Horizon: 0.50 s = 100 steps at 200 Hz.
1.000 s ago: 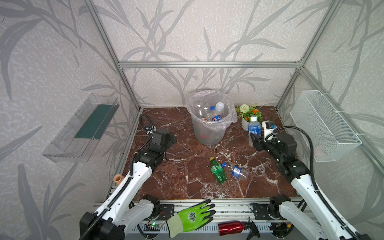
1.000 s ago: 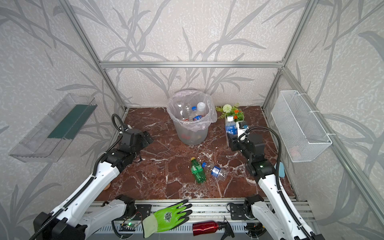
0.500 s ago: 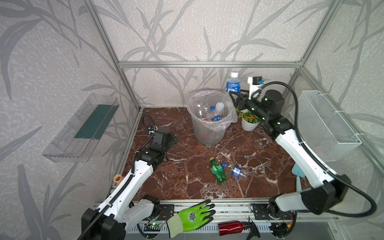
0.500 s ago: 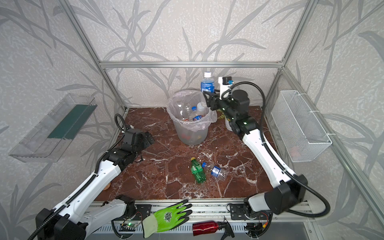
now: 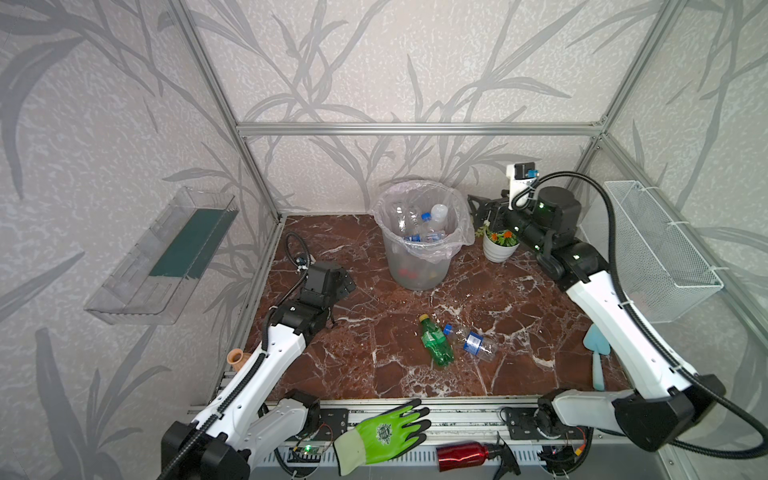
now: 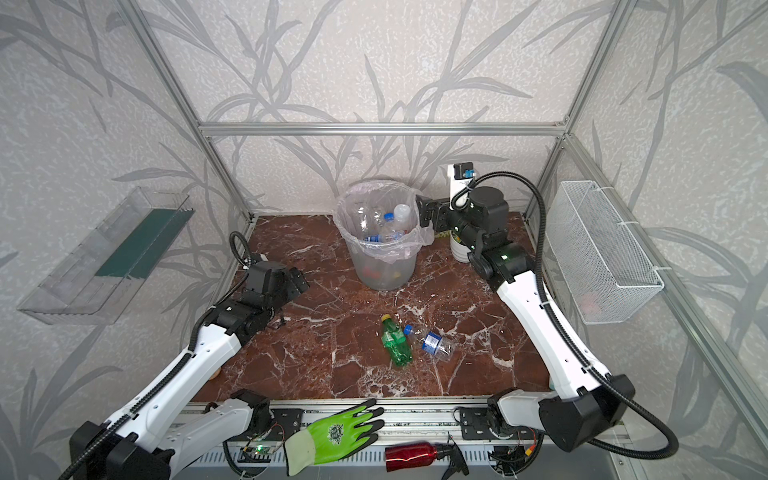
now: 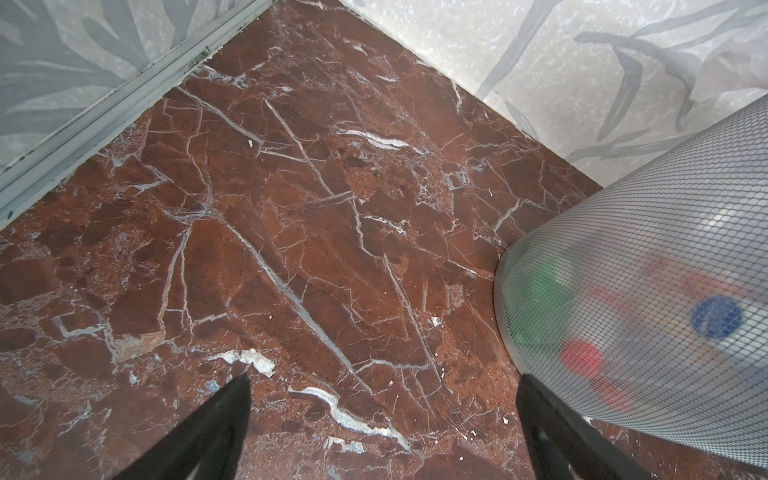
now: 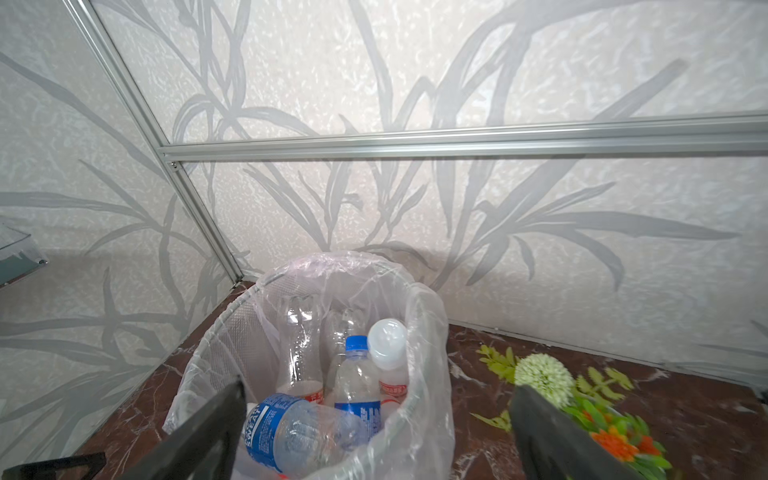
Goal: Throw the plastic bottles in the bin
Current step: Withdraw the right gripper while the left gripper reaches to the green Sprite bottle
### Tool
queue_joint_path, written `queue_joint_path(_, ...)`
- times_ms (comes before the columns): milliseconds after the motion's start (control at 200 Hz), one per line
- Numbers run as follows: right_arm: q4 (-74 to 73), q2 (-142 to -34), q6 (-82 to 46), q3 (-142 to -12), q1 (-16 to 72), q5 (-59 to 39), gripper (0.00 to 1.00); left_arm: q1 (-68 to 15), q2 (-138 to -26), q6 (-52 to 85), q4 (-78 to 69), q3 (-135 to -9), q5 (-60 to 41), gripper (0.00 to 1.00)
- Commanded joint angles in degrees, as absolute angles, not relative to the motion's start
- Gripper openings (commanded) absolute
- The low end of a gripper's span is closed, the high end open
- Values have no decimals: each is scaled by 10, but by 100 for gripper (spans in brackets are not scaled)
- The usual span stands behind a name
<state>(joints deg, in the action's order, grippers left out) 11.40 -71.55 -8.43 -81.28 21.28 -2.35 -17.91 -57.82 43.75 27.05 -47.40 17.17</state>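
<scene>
The right hand (image 5: 482,212) is raised at the far right of the table (image 5: 374,374), level with the rim of the bin (image 5: 415,266) and just beside it, over the white flower pot (image 5: 498,249). In the right wrist view its two black fingers (image 8: 208,428) stand wide apart with nothing clamped between them, and below them is the open mouth of the bin (image 8: 232,345). Several plastic bottles (image 5: 424,237) lie inside the clear liner. A blue-labelled bottle (image 8: 291,432) is on its side on top of the pile, a blue-capped bottle (image 8: 357,374) stands nearly upright behind it, and a white-capped bottle (image 8: 388,345) leans against the liner. Two bottles are on the table near its middle, well in front of the bin: a green bottle (image 5: 434,340) with a yellow cap, and a clear bottle (image 5: 471,343) with a blue cap and label. Both lie on their sides, close together near their caps. The left hand (image 5: 345,282) sits low over the marble to the left of the bin, apart from it. Its fingers (image 7: 216,415) are spread wide and empty, with the bin's meshed wall (image 7: 644,249) close to one of them. A green glove (image 5: 386,432) and a red spray bottle (image 5: 461,453) lie on the front rail.
</scene>
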Motion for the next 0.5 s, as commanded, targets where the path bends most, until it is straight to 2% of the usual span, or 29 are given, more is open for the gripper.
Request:
queue_joint_path(0, 156, -685, -47, -749, 212, -14, 98, -176, -577, 445, 280, -470, 176, 99)
queue_joint_path(220, 218, -583, 25, -579, 212, -47, 98, -177, -583, 454, 284, -467, 162, 99)
queue_joint_path(390, 268, -535, 21, -499, 213, -74, 95, -177, -586, 459, 263, -454, 127, 99)
queue_joint_path(495, 258, -509, 8, -455, 213, -52, 95, -195, -593, 482, 259, -449, 99, 99)
